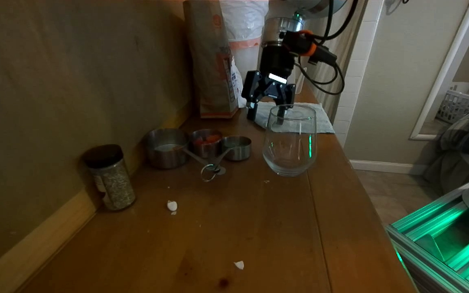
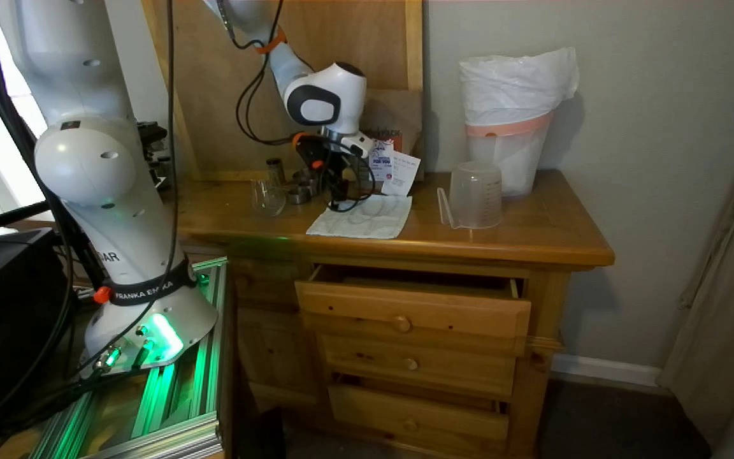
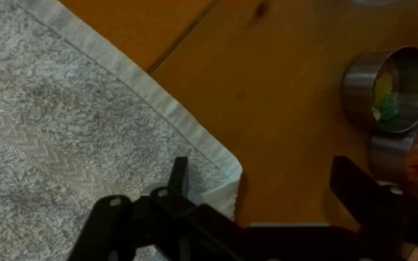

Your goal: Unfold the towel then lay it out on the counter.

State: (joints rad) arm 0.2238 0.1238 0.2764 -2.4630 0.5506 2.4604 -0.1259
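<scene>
The pale towel [image 3: 96,105] lies spread on the wooden counter [image 3: 267,90], its hemmed border running diagonally through the wrist view. One corner [image 3: 221,197] looks turned over, partly hidden by my gripper. In both exterior views the towel [image 2: 367,223] rests near the counter's front edge; a glass partly covers it in an exterior view [image 1: 323,122]. My gripper [image 3: 259,159] points down with its jaws wide apart and nothing held. One finger [image 3: 179,175] is above the towel by that corner, the other finger [image 3: 350,185] over bare wood. Whether a fingertip touches cloth, I cannot tell.
A clear glass [image 1: 289,150] stands close in front of the gripper in an exterior view. Metal measuring cups [image 1: 167,148], a spice jar [image 1: 110,179] and a paper bag [image 1: 214,61] line the wall. A plastic pitcher [image 2: 475,194] and lined bin [image 2: 507,127] stand farther along.
</scene>
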